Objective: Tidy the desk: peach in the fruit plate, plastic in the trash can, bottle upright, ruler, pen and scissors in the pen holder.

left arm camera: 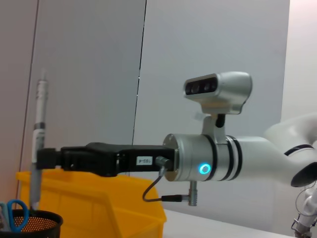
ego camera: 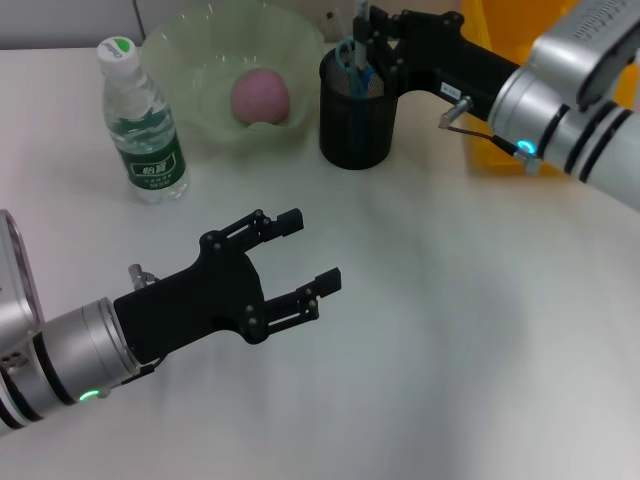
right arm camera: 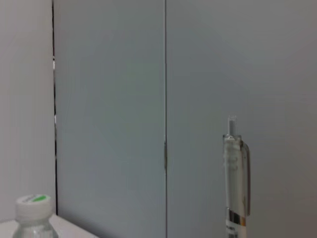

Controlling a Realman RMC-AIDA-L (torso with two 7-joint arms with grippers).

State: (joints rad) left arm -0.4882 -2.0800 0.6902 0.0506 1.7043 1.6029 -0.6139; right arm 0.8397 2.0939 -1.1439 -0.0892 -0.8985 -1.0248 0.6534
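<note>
Already over the black mesh pen holder point(ego camera: 356, 115), the right claw point(ego camera: 368, 42) gripped the pen point(left arm camera: 38, 144) upright, its tip just inside the rim. Releasing off-centre could tip it onto the surface point(ego camera: 450, 300). The left claw point(ego camera: 312, 254) hovered open.

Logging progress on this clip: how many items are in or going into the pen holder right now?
2. Blue-handled scissors sit inside the black pen holder; a pen, held upright by the right gripper, has its tip at the rim. A ruler may be hidden inside.
</note>
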